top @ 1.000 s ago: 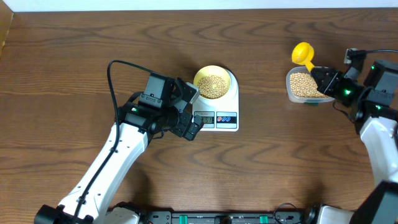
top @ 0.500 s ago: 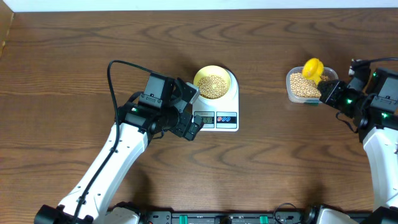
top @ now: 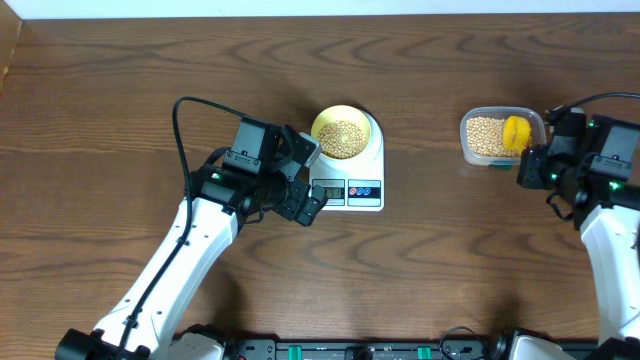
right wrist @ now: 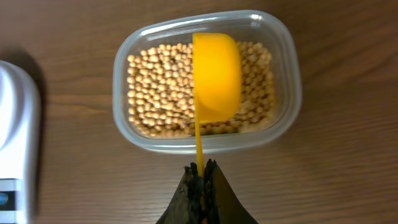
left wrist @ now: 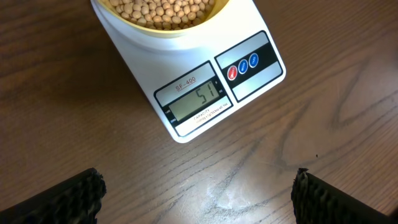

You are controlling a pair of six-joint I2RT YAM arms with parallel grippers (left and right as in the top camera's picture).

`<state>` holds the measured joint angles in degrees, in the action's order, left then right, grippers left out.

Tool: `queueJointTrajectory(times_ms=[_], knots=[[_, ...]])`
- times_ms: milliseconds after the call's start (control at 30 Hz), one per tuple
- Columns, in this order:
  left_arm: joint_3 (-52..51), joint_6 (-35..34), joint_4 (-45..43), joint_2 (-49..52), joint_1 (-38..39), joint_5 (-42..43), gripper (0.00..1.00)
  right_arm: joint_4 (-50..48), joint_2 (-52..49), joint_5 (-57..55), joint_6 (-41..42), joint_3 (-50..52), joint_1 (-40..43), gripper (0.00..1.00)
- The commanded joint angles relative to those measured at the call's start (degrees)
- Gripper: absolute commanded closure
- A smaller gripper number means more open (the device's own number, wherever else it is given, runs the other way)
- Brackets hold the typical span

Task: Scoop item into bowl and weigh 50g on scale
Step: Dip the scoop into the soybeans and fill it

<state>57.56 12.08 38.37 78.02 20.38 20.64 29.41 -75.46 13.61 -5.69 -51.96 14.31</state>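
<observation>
1. As the overhead view shows, the bowl (top: pixel 341 117) of beans (top: pixel 342 137) sits on the scale (top: pixel 374 160), with the clear tub (top: pixel 482 158) well apart to its right.
2. Left wrist: my left end effector (left wrist: pixel 198 190) hangs wide open and empty before the scale's display (left wrist: pixel 198 99), which reads 51. I judge the weighing essentially done.
3. Right wrist: my right end effector (right wrist: pixel 202 182) is clamped on the yellow scoop (right wrist: pixel 216 74), whose cup is over the tub. Only setting it down seems left.

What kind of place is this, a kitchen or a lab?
Likely a robotics lab bench: left arm and right arm at a wooden table, with a scale, a bowl of beans and a plastic tub.
</observation>
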Motion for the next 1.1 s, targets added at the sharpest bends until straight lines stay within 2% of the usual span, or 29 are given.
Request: queueJointTrajectory(times_ms=[0,233,367,567,700,867,1067], knots=[[-0.39,0.76,-0.07,0.22,0.07,-0.37,0.02,-0.50,1.49,-8.07,-4.74,-0.31,-2.34,0.99],[-0.39,0.76,-0.04,0.22,0.07,-0.37,0.02,-0.92,1.49,-18.18,-10.88,-0.31,-7.82,0.99],[-0.39,0.76,-0.07,0.22,0.07,-0.37,0.02,-1.99,1.46,-23.43,-11.76,-0.31,-10.84,0.99],[-0.39,0.76,-0.04,0.22,0.07,-0.37,0.02,-3.72,1.46,-23.98,-11.39,-0.31,-13.09,0.99],[-0.39,0.76,-0.07,0.22,0.07,-0.37,0.02,-3.67,1.46,-21.27,-5.88,-0.31,-13.07,0.99],[-0.39,0.76,-0.07,0.22,0.07,-0.37,0.02,-4.28,1.46,-9.94,5.73,-0.31,-13.07,0.99],[-0.39,0.76,-0.07,0.22,0.07,-0.37,0.02,-9.90,1.46,-0.68,17.49,-0.31,-13.07,0.99]])
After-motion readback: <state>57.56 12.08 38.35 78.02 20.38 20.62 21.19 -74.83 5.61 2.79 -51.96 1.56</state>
